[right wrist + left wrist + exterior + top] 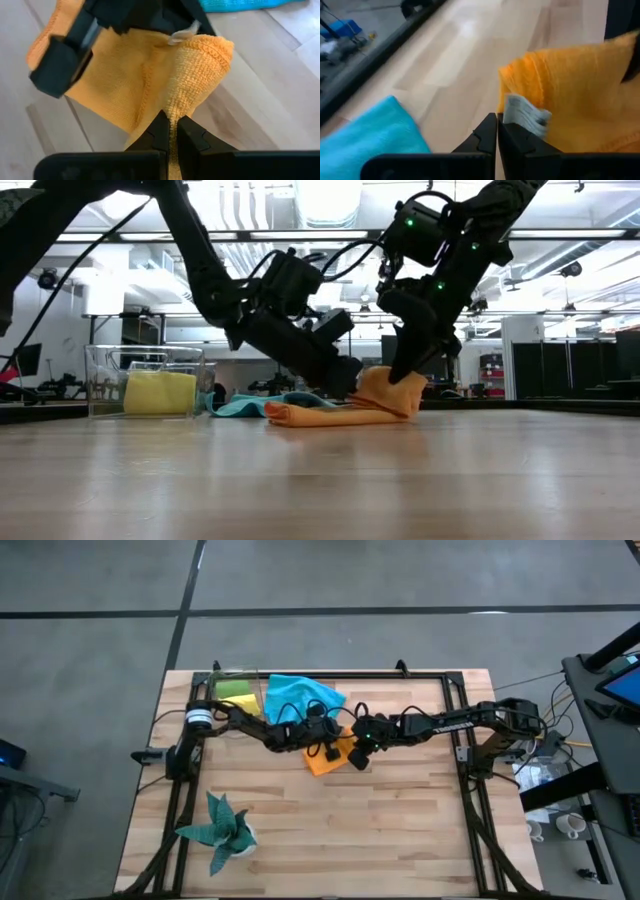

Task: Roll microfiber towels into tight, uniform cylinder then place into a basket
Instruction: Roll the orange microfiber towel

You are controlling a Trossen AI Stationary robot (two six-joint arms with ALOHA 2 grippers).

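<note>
An orange towel (325, 760) lies partly folded on the wooden table near its middle, one end raised into a hump (392, 390). My left gripper (497, 125) is shut at the towel's edge beside a white tag (526, 116). My right gripper (170, 129) is shut on a ridge of the same towel. A blue towel (300, 695) lies spread just behind. The clear basket (145, 380) at the far left holds a yellow towel (160, 393) and a green one (232, 688). My left gripper meets the orange towel's edge (503, 97) by the white tag, and the edge runs down into the line between its shut fingertips. It comes in slanting down from the table's left. How many layers it has cannot be told. My right gripper pinches an upright fold (176, 107) of the orange towel between its two fingers, slanting steeply down from the table's right. The pinched end stands raised off the table (400, 385), while the towel's other end lies flat on the wood (300, 416).
A spiky teal plant (222, 830) in a white pot stands near the front left. A black metal frame (460, 710) runs round the table's edges. Bare wood (380, 830) stretches across the near half of the table.
</note>
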